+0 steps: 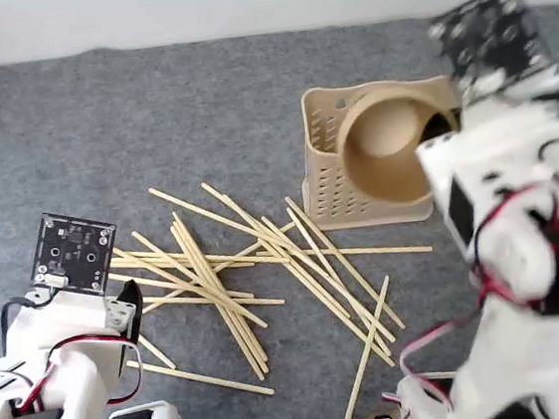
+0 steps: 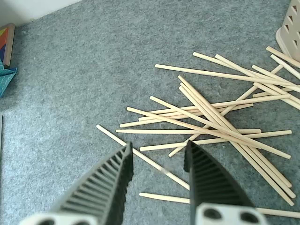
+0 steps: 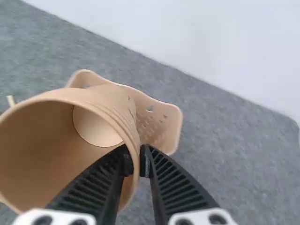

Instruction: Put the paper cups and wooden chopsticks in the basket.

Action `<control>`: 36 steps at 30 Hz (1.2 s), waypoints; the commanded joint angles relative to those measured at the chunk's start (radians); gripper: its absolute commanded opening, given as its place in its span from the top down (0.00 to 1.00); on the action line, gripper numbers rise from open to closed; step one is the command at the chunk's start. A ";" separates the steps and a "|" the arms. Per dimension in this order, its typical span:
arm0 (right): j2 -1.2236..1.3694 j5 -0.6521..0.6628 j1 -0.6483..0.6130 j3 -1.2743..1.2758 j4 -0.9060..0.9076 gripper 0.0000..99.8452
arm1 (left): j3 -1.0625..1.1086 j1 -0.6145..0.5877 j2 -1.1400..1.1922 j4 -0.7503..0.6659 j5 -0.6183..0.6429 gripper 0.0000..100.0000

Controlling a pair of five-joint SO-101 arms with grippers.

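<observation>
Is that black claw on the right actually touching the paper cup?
Touching. In the right wrist view the right gripper pinches the paper cup by its wall, one finger inside, one outside.

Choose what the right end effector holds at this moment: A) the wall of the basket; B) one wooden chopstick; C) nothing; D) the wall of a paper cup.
D: in the right wrist view, the right end effector is closed on the wall of the paper cup, one finger inside, one outside.
</observation>
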 commanded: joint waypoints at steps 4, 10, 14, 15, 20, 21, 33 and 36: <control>0.142 0.012 0.102 -0.149 0.036 0.99 | -0.001 0.000 -0.003 0.017 -0.008 0.83; 0.236 0.012 0.110 -0.150 0.036 0.99 | 0.050 0.002 -0.003 0.002 -0.008 0.83; 0.312 0.009 0.110 -0.153 0.030 0.99 | 0.070 0.000 -0.003 -0.011 -0.008 0.83; 0.329 0.008 0.110 -0.153 0.021 0.99 | 0.070 -0.002 -0.003 -0.011 -0.008 0.83; 0.403 -0.002 0.127 -0.155 0.002 0.98 | 0.067 -0.003 -0.003 -0.011 -0.008 0.83; 0.415 -0.020 0.131 -0.155 0.002 0.95 | 0.067 -0.003 -0.003 -0.011 -0.008 0.83; 0.433 -0.127 0.145 -0.198 0.010 0.78 | 0.070 0.000 -0.003 -0.009 -0.008 0.83; 0.406 -0.123 0.142 -0.212 0.027 0.78 | 0.070 0.000 -0.003 -0.009 -0.008 0.83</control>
